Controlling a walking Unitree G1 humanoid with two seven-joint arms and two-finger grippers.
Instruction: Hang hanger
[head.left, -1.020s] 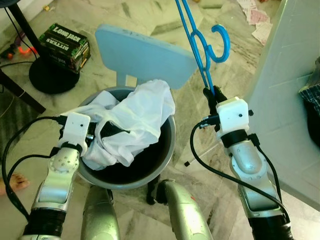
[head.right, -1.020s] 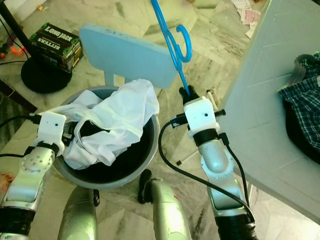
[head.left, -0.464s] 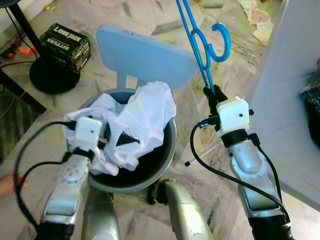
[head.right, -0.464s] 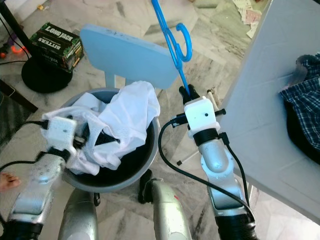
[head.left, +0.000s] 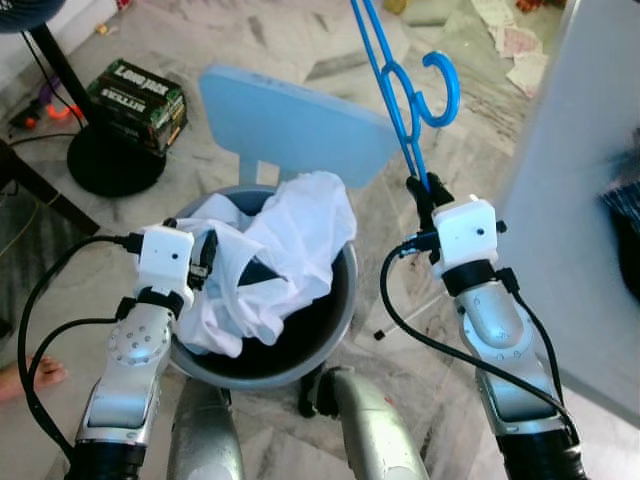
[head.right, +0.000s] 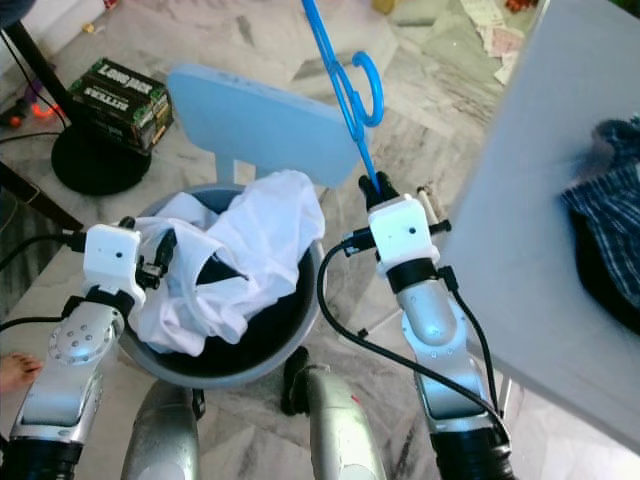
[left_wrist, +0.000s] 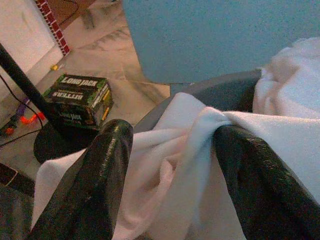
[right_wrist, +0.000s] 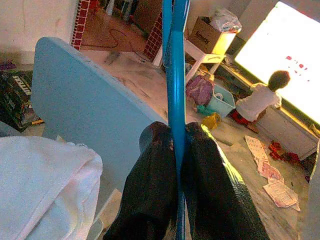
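Your right pincer (head.left: 420, 186) is closed on the blue hanger (head.left: 400, 85), held upright beside the basket (head.left: 340, 315). Your left pincer (left_wrist: 170, 165) is open around the white shirt (head.left: 285, 240). Next, I think, close it and lift the shirt toward the hanger.

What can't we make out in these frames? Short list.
- Blue hanger: its top runs off the upper edge of both eye views, so its full shape is unknown.
- Grey basket: the white garment covers whatever lies beneath.
- Left gripper: whether it truly pinches the garment; cloth fills the gap.
- Dark checked fabric: blurred, and cut by the right edge.
- Green box: small print unreadable.
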